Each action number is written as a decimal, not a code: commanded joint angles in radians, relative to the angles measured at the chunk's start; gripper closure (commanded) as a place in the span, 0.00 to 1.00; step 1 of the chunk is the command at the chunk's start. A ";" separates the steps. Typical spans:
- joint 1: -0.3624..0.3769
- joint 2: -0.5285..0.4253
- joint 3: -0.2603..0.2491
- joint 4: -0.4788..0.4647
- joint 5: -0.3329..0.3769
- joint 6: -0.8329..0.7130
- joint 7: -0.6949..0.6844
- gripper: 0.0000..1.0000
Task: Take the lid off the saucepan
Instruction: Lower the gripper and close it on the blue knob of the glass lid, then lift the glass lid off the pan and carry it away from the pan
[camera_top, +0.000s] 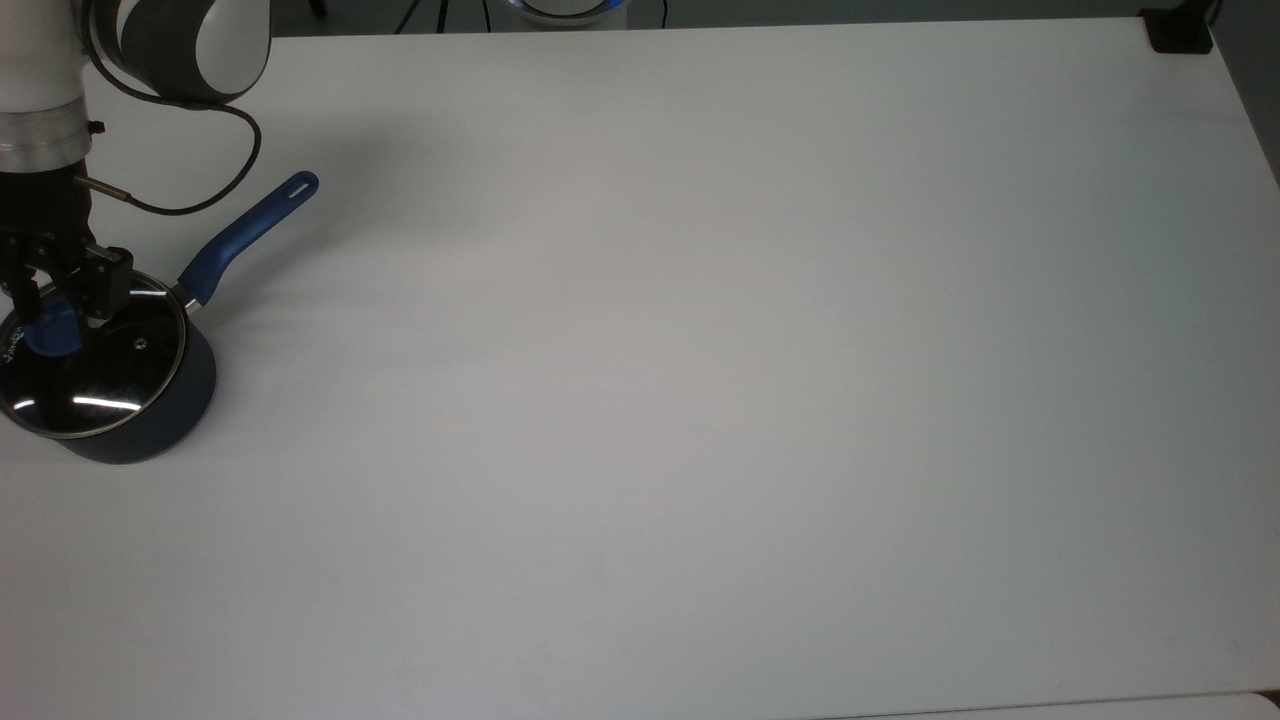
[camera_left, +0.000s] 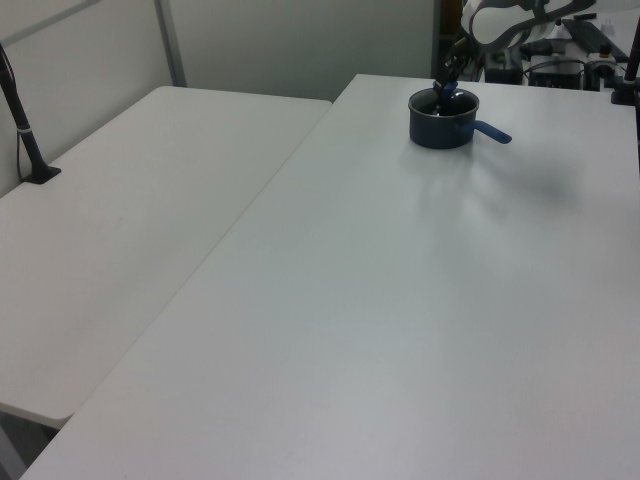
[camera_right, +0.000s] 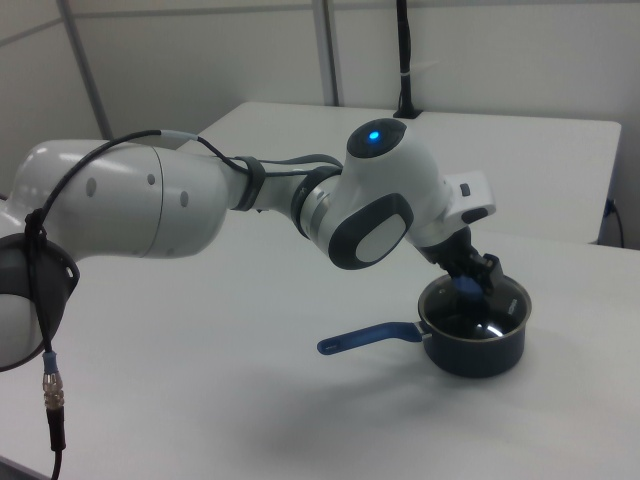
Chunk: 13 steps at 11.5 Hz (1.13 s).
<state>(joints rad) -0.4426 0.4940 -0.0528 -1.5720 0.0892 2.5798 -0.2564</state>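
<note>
Pan (camera_top: 150, 425): sits at the far left edge of the top view, near the table's edge there; in the left view it (camera_left: 441, 130) stands toward the far end of the table.
Handle (camera_top: 248, 235): points up and to the right in the top view, slot at its tip; in the right view it (camera_right: 365, 339) runs to the left of the pan (camera_right: 478, 350).
Lid (camera_top: 110, 375): lies flat on the pan, rim meeting rim; not lifted.
Knob (camera_top: 52, 332): blue, off toward the left of the lid in the top view; seen in the right view (camera_right: 468, 286) between the fingers.
Gripper (camera_top: 52, 300): comes down from above, fingers on either side of the knob and clamped on it; in the right view it (camera_right: 474, 279) is low over the lid (camera_right: 490, 312).
Cable (camera_top: 215, 170): loops from the arm over the table just above the handle.
Table (camera_top: 700, 400): bare white top to the right of the pan across the top view, wide room there.
Second table (camera_left: 120, 220): adjoins on the left view's left, a dark post (camera_left: 25, 135) at its far edge.
</note>
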 joint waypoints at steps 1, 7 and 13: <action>0.013 -0.046 0.004 0.010 0.023 -0.006 -0.011 0.57; 0.204 -0.221 0.004 -0.104 0.008 -0.293 0.143 0.57; 0.431 -0.408 0.002 -0.475 -0.054 -0.220 0.169 0.57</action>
<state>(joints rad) -0.0868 0.2000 -0.0357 -1.8837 0.0658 2.3351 -0.1065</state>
